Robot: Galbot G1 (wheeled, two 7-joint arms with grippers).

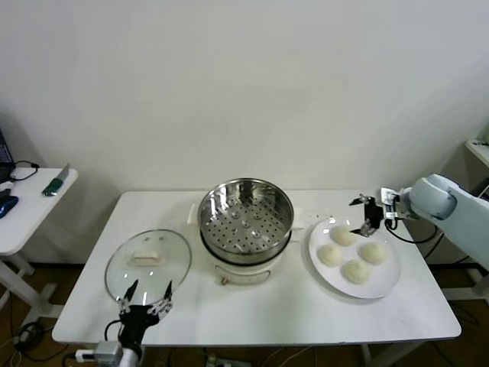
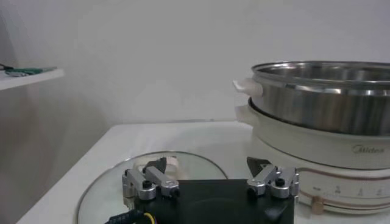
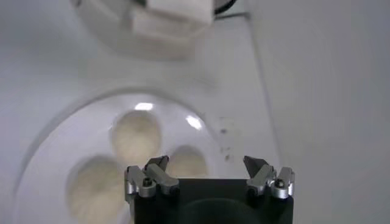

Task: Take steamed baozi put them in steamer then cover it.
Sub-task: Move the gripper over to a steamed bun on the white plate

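Observation:
Several cream-white steamed baozi (image 1: 343,235) lie on a white plate (image 1: 386,287) right of the steamer (image 1: 246,218), whose shiny perforated basket sits on a white pot base. My right gripper (image 1: 365,214) hovers open over the plate's far edge, just above the rearmost bun. In the right wrist view, the open right gripper (image 3: 207,163) has a baozi (image 3: 186,163) just off one fingertip and two more baozi (image 3: 137,137) farther out. The glass cover (image 1: 147,264) lies flat left of the steamer. My left gripper (image 1: 147,294) waits open at the cover's near rim, and the left wrist view shows this gripper (image 2: 210,164) well above the cover (image 2: 109,189).
A small white side table (image 1: 30,206) at far left carries a green-handled tool (image 1: 55,183). Another white surface (image 1: 480,149) stands at far right. The steamer wall (image 2: 329,97) rises well to the right of my left gripper. A cable trails from the right wrist.

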